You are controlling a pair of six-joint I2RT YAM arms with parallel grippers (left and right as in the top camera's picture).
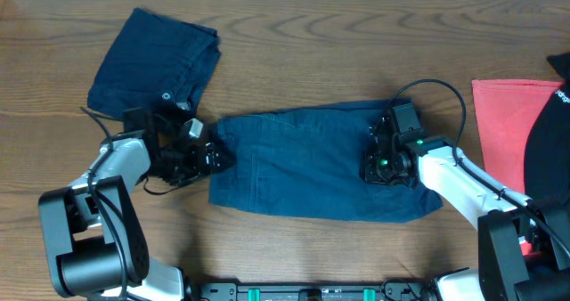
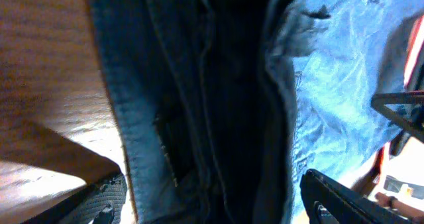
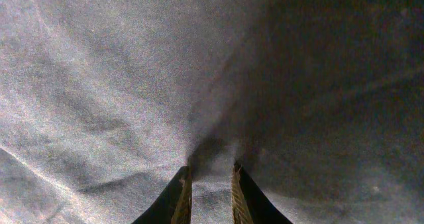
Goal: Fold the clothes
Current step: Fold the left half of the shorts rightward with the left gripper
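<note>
Overhead: unfolded denim (image 1: 303,172) flat on desk (image 1: 356,34) centre, folded pair (image 1: 156,61) upper-left. Left gripper (image 1: 216,156) spread astride its edge; right gripper (image 1: 381,167) nearly shut over cloth. Denim limp, heavyish, grippy; best held at thick seams.

The left arm (image 1: 120,163), at eight o'clock, and the right arm (image 1: 454,181), at four o'clock, are white tubes with fat black joints. A thin black cable (image 1: 429,81) loops over the right one, near a tiny green light (image 1: 385,164). The right gripper (image 3: 211,187) has dark fingers (image 3: 177,199) with tan insides. The left gripper (image 2: 209,184) is black.
</note>
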